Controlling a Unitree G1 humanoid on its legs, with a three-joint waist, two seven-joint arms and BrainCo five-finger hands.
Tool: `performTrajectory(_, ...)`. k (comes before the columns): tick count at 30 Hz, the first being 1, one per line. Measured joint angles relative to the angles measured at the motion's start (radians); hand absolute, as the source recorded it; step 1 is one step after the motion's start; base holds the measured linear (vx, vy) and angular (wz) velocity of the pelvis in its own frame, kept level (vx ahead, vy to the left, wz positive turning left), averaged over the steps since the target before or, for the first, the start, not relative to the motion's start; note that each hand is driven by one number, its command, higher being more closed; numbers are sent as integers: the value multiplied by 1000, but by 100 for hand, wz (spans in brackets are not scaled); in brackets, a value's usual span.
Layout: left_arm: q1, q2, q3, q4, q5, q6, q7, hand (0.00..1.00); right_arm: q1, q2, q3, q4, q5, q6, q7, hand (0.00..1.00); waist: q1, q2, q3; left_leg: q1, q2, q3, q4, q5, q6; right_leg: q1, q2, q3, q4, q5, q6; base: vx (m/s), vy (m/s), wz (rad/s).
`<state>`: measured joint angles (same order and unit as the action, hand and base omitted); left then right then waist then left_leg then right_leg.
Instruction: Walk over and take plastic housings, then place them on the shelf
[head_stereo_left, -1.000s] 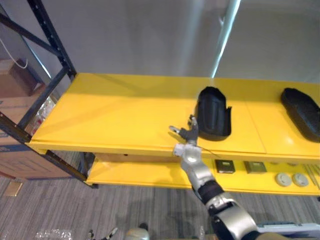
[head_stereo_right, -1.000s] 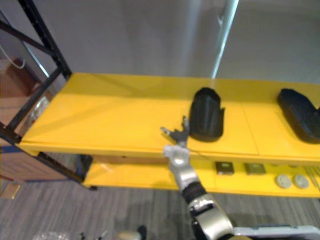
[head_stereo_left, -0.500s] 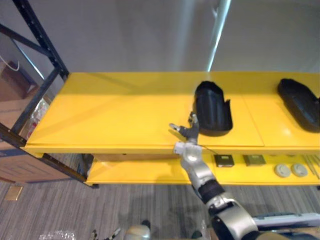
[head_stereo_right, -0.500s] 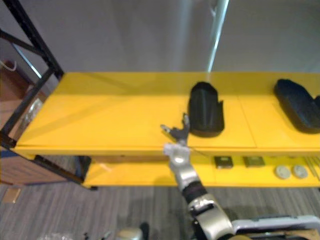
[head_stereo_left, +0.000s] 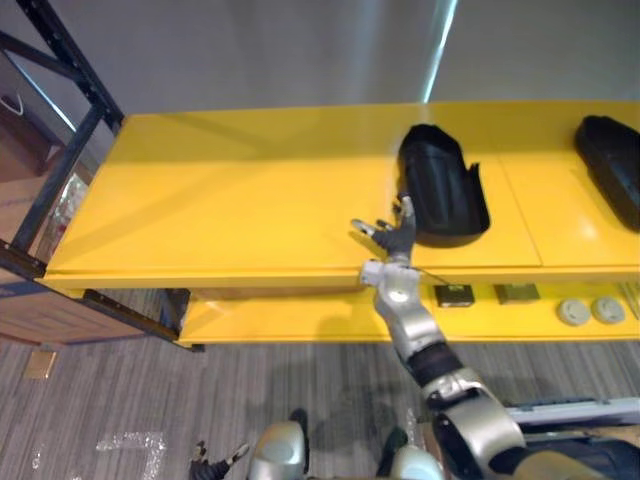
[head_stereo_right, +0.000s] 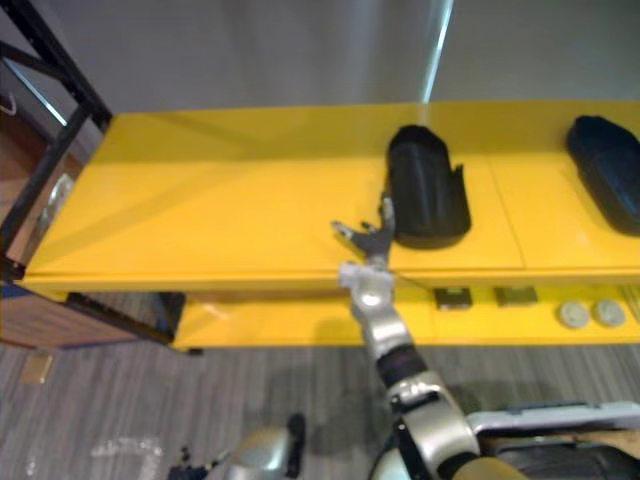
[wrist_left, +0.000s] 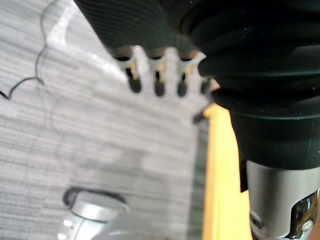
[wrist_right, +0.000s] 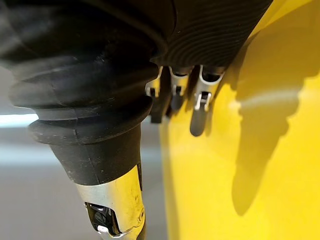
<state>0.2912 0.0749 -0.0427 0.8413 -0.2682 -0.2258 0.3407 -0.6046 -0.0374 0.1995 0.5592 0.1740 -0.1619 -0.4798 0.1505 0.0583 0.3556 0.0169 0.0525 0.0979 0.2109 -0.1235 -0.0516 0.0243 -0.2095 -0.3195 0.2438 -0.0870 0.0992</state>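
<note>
A black plastic housing (head_stereo_left: 440, 185) lies on the yellow top shelf (head_stereo_left: 230, 210), right of its middle. A second black housing (head_stereo_left: 612, 180) lies at the shelf's far right. My right hand (head_stereo_left: 392, 238) is open at the shelf's front edge, fingers spread. It is just beside the first housing's near left corner and holds nothing. In the right wrist view its fingers (wrist_right: 199, 110) hang straight over the yellow surface. My left hand (wrist_left: 130, 25) hangs low over the grey carpet, its fingers (wrist_left: 158, 80) relaxed and empty.
The lower yellow shelf (head_stereo_left: 280, 325) carries small square parts (head_stereo_left: 453, 295) and round parts (head_stereo_left: 574, 311). A black shelf upright (head_stereo_left: 70, 60) and braces stand at the left. Cardboard boxes (head_stereo_left: 30, 310) sit behind them. Grey carpet (head_stereo_left: 150, 400) lies in front.
The whole view has shifted, so the camera moved. My right hand stays beside the housing with its fingers a little straighter. Both housings lie as before.
</note>
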Motion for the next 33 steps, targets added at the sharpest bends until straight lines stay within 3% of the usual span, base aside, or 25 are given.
performTrajectory(2,1,0,-3,0,1,12,-1,0,0,-7,6,-7,8,-39,81,0,-1,2,1,1,2,0,-2,0,0,-6,0,0,9,-6,-1,-5,-16,0)
performTrajectory(6,4,-1,-3,0,3,12,-2,0,9,-15,47,-124,-44,-119,109,0,-4,2,1,8,5,5,-13,2,-3,-4,3,2,6,-6,-1,30,-10,-2)
performTrajectory(8,7,-1,-3,1,3,12,-2,0,30,-16,67,-250,-94,-159,122,0,-4,1,0,31,5,13,-29,3,-4,14,6,9,-7,-5,0,53,6,-9)
performTrajectory(11,13,9,1,0,5,10,-8,0,92,-30,74,-464,-83,-190,237,0,-12,-20,-11,35,8,24,-34,2,-4,20,13,17,-28,2,5,47,5,-5)
performTrajectory(14,31,25,16,0,10,10,-12,0,178,-85,69,-631,37,-176,385,0,-29,-52,-27,55,16,53,-34,-4,-13,49,23,24,-66,20,6,29,11,-11)
performTrajectory(18,41,25,84,-1,11,9,-16,0,339,-154,-52,-799,132,-137,467,0,-35,-101,-48,51,28,83,-25,-19,-8,49,40,47,-103,45,5,-23,10,-22)
performTrajectory(20,57,23,108,-1,11,8,-15,0,432,-184,-116,-844,164,-126,492,0,-53,-121,-60,51,28,103,-22,-28,-5,49,40,57,-118,53,8,-46,34,-24)
performTrajectory(24,76,19,120,-1,11,6,-12,0,611,-210,-213,-912,230,-115,531,0,-77,-133,-67,47,33,136,3,-61,-6,48,46,92,-135,58,8,-16,42,-26)
performTrajectory(25,71,-4,138,-32,11,-28,-8,0,737,-193,-305,-913,284,-117,591,0,-125,-124,-114,37,37,167,45,-105,0,45,52,124,-153,71,19,0,0,0)
performTrajectory(31,67,0,138,-32,11,-28,-8,0,737,-193,-305,-912,284,-117,591,0,-134,-123,-114,21,37,167,52,-105,0,28,48,126,-146,71,19,-5,3,0)
performTrajectory(33,32,1,136,-32,10,-28,-8,0,736,-193,-314,-901,283,-117,586,0,-142,-107,-105,-27,35,160,78,-104,0,-21,41,126,-124,71,19,-63,28,7)
